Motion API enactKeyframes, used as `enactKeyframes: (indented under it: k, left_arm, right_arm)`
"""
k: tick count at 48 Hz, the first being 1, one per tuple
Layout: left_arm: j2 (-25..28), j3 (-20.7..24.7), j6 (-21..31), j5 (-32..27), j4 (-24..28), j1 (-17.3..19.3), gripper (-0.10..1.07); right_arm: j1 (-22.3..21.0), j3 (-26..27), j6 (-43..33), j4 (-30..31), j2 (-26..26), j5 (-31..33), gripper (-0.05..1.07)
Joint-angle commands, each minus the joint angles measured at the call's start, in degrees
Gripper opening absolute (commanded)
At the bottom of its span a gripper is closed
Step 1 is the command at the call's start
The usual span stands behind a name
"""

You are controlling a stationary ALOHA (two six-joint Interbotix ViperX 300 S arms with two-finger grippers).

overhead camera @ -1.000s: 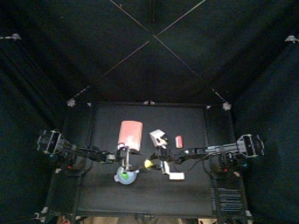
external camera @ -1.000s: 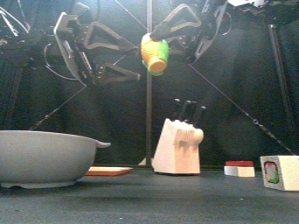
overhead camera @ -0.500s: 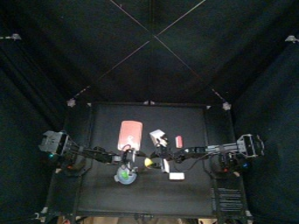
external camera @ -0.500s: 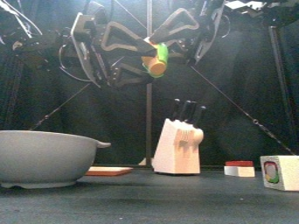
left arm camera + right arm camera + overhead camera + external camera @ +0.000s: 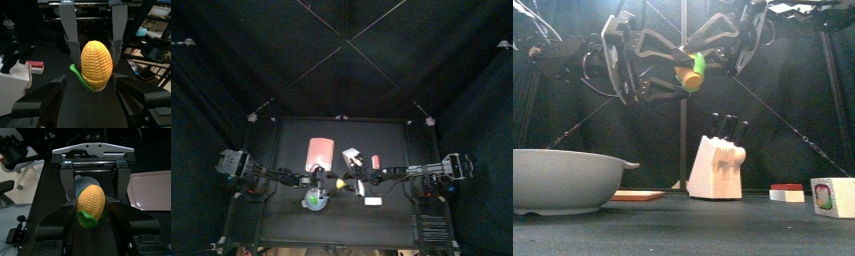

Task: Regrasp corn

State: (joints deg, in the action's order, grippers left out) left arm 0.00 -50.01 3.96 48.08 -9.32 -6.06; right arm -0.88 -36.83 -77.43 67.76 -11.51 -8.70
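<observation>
The corn (image 5: 691, 72), a yellow cob with a green stub, hangs high above the table between both grippers. It shows as a yellow speck in the top view (image 5: 344, 183). My right gripper (image 5: 704, 60) is shut on its green end, as the right wrist view (image 5: 91, 212) shows, with the cob (image 5: 91, 202) pointing away. My left gripper (image 5: 669, 76) has come in from the left. Its jaws (image 5: 92, 84) stand open on either side of the cob (image 5: 96, 65), with small gaps.
On the table stand a grey bowl (image 5: 560, 180), a knife block (image 5: 718, 167), a salmon-red board (image 5: 321, 152), a red-and-white block (image 5: 787, 192) and a white cube (image 5: 831, 196). The bowl lies under the left arm.
My left gripper has moved right until its open jaws flank the corn. The right gripper has lowered and tilted the corn a little, still holding it.
</observation>
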Motion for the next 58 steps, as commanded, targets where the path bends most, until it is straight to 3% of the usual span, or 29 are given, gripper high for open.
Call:
enactKeyframes:
  k: [1, 14, 28, 38, 49, 58]
  left_arm:
    - [-0.79, 0.70, -0.09, 0.53, 0.97, 0.18, 0.93]
    - [-0.79, 0.88, 0.00, 0.53, 7.21, 0.18, 0.81]
    - [-0.79, 1.05, 0.00, 1.32, 7.12, 0.35, 0.70]
    - [-0.44, 0.79, 0.18, 4.57, 7.12, 0.26, 0.73]
    - [0.35, 1.05, 0.18, 5.98, 7.12, 0.35, 0.85]
    - [0.00, 0.53, 0.26, 7.47, 7.12, 0.26, 0.86]
  right_arm:
    - [-0.18, 0.53, 0.09, -0.09, -1.76, -0.35, 0.70]
    - [-0.18, 0.53, 0.09, -0.09, -1.76, -0.35, 0.70]
    - [-0.18, 0.62, 0.09, -0.09, -1.49, -0.35, 0.70]
    - [-0.18, 1.14, 0.09, -0.09, -0.79, -0.44, 0.70]
    - [-0.18, 1.67, 0.09, -0.09, -0.09, -0.44, 0.70]
    - [-0.18, 1.76, 0.09, -0.18, 0.18, -0.44, 0.70]
